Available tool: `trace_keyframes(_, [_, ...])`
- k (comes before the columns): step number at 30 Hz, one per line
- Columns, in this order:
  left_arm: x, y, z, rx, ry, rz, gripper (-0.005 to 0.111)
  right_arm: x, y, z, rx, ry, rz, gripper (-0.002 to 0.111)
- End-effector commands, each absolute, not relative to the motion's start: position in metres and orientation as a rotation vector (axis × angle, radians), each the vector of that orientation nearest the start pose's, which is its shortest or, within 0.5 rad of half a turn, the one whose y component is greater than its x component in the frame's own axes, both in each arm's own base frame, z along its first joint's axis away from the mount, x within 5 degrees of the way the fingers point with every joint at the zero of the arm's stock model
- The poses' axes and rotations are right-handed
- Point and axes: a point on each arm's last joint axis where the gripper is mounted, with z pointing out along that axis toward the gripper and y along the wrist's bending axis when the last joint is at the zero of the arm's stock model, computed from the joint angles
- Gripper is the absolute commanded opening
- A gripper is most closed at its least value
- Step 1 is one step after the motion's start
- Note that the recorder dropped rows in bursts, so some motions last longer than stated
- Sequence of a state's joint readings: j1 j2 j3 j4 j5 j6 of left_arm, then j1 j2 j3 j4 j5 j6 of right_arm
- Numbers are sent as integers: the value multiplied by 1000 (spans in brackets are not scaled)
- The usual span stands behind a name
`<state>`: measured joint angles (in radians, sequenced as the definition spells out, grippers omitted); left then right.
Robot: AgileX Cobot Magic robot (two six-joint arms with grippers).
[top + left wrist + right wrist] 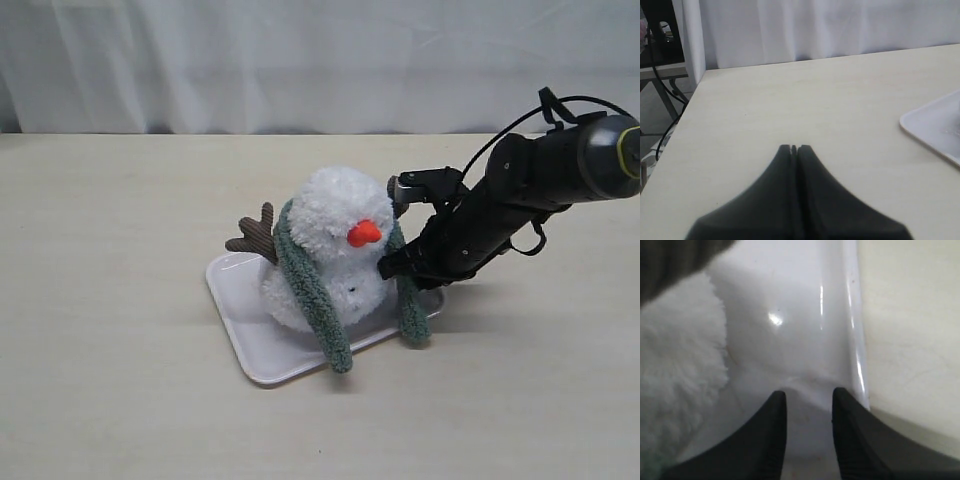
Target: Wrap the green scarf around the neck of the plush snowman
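Presently, green scarf (312, 290): draped behind the head of the plush snowman (330, 215), with both ends hanging down its front.
Scarf ends: one reaches past the rim of the tray (262, 360) toward the bench (120, 380); the other hangs beside the right gripper (809, 397).
Snowman's neck (340, 262): the ends are not yet crossed here.
Scarf handling: probably light, limp and fuzzy, so it should sag rather than slip; best pinched near a hanging end.
Snowman handling: soft and light, so it may tip if tugged.
Right gripper: jaws apart with nothing between them, over the tray.
Left gripper (794, 148): fingers together and empty, over bare bench.
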<state>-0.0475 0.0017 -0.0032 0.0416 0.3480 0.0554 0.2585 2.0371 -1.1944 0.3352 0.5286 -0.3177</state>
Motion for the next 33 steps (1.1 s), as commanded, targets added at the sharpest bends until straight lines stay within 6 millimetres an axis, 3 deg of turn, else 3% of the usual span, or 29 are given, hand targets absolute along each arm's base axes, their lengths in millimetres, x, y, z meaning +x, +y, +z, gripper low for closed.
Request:
trace_keyframes(1, [54, -1, 183, 117, 1812, 45, 0, 376, 112, 128, -481, 2751, 252, 30])
trace_keyframes(9, [54, -1, 183, 117, 1812, 45, 0, 381, 107, 127, -472, 2723, 156, 30])
trace_keyframes(25, [54, -1, 183, 117, 1812, 45, 0, 380, 107, 102, -485, 2792, 149, 29])
trace_keyframes(31, [54, -1, 183, 117, 1812, 45, 0, 376, 107, 98, -497, 2839, 154, 5])
trace_keyframes(33, [54, -1, 183, 117, 1812, 45, 0, 376, 107, 98, -496, 2845, 155, 4])
